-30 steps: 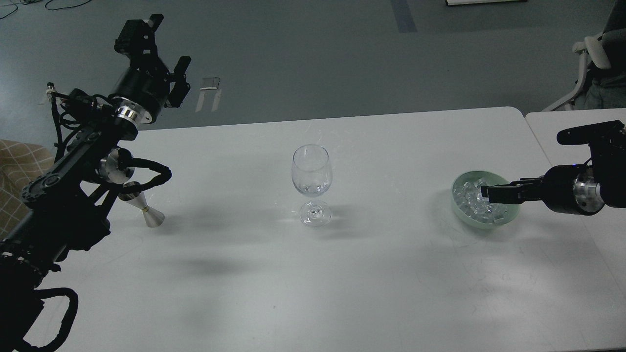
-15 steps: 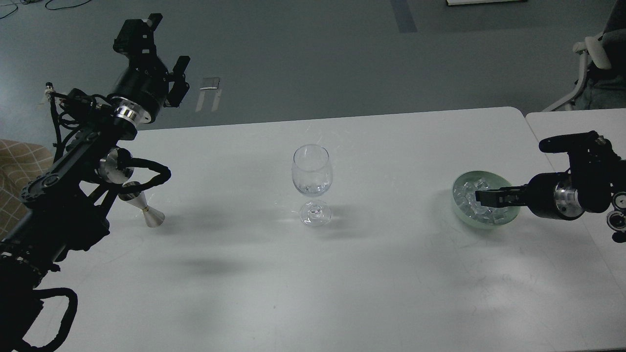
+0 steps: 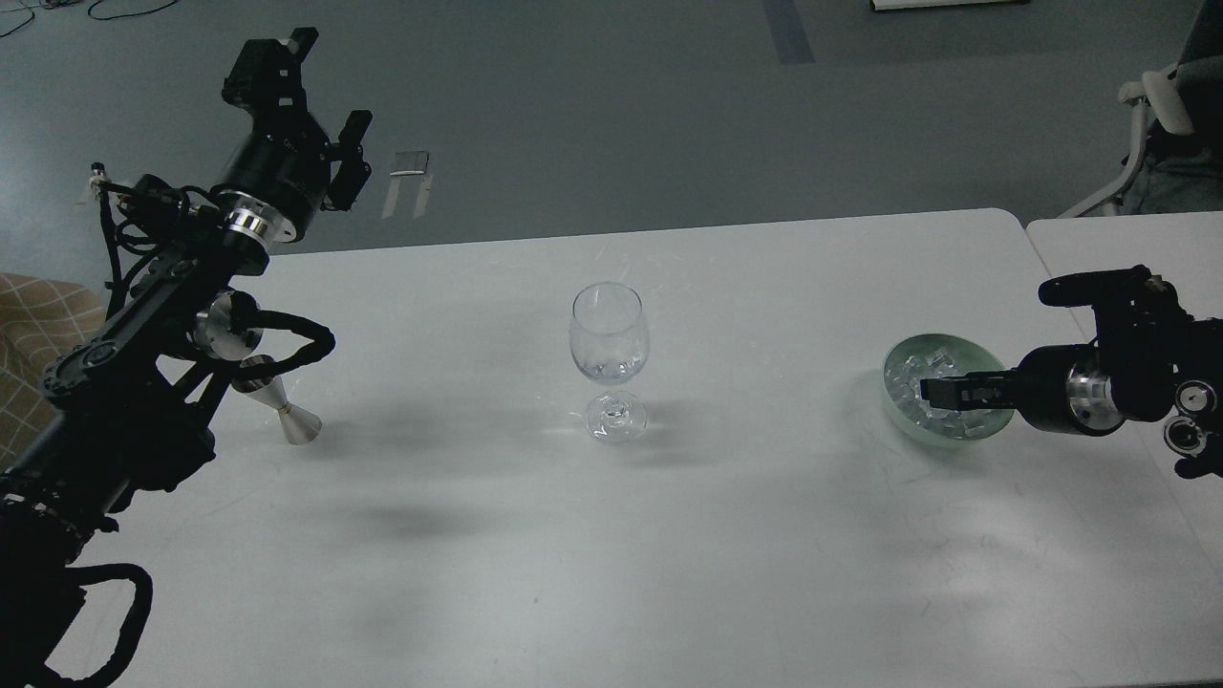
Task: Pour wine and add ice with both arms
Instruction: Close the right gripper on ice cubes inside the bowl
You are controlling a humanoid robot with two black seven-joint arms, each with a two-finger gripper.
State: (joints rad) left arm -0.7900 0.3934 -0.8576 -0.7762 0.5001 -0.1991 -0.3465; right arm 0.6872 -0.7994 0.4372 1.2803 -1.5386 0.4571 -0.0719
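A clear stemmed wine glass (image 3: 610, 346) stands upright at the table's middle. A pale green bowl (image 3: 940, 339) at the right holds several clear ice cubes (image 3: 906, 376). My right gripper (image 3: 929, 392) reaches in from the right with its dark tips low over the ice in the bowl. I cannot tell its fingers apart. My left gripper (image 3: 323, 91) is raised high at the far left, beyond the table's back edge, open and empty. A silver double-cone jigger (image 3: 284, 413) stands upright on the table under my left arm.
The white table (image 3: 611, 535) has its back edge near the top third of the view. A second table (image 3: 1127, 239) abuts it at the right. An office chair (image 3: 1161, 115) stands at the far right on the grey floor.
My right gripper has slid a little left and down, deeper over the ice bowl, and the wrist has turned. My left arm has barely moved.
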